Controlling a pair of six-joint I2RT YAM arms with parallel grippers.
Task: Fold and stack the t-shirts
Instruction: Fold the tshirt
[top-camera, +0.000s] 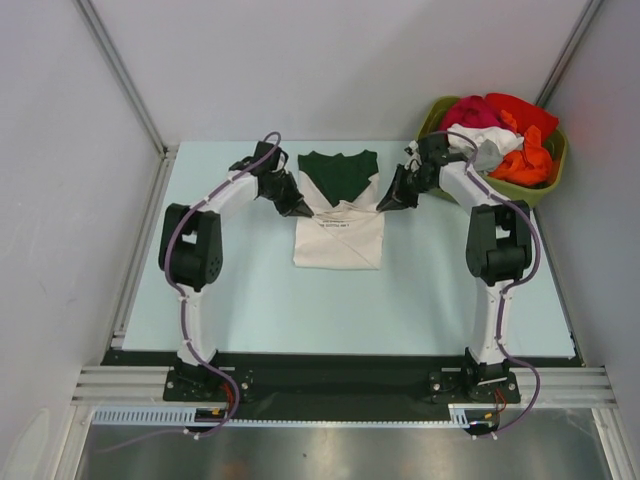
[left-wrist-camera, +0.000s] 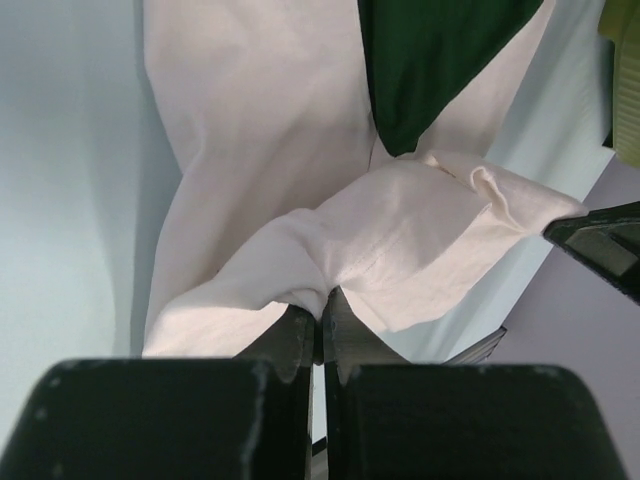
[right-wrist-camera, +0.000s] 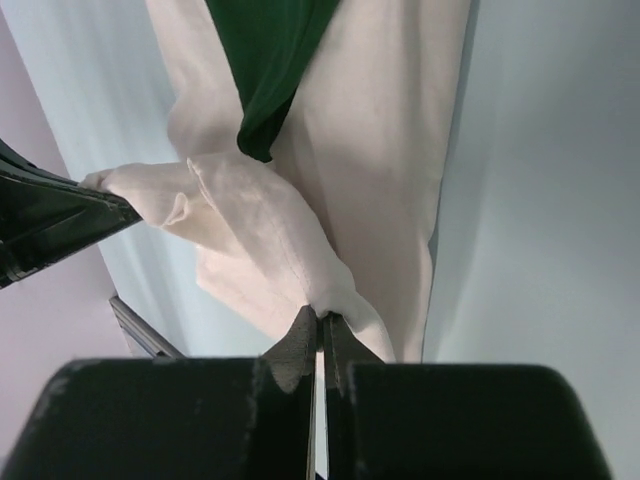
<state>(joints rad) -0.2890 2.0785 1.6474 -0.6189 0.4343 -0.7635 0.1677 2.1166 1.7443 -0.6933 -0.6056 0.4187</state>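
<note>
Pinching one end of a raised fold of the cream-white cloth t-shirt with black printed lettering (top-camera: 338, 242) in the tightly clenched left gripper (top-camera: 299, 208), just left of centre in the top view. Pinching the other end in the equally clenched right gripper (top-camera: 389, 200), just right of centre. Showing in both wrist views as cream cloth bunching out from between pressed-together fingertips.

Stretching that held fold left to right across the frame, long axis running from gripper to gripper and dipping in the middle.

Lying flat below the grippers in the top view, toward the arm bases: the rest of the cream shirt, at the centre of the pale blue table (top-camera: 250, 300). Lying above them, toward the top of the frame: dark green cloth, touching the cream. Not possible to tell whether it is part of the same shirt, or whether either is lying on top.

Judging the coming move as turning on this: carrying the held edge down the frame over the flat body, both ends travelling level. Neither arm being nearer, each sitting at its own end and roughly mirrored about the shirt's midline.

Standing apart at upper right: an olive-green plastic tub (top-camera: 553, 172) heaped with red, orange and white garments (top-camera: 500, 125).
</note>
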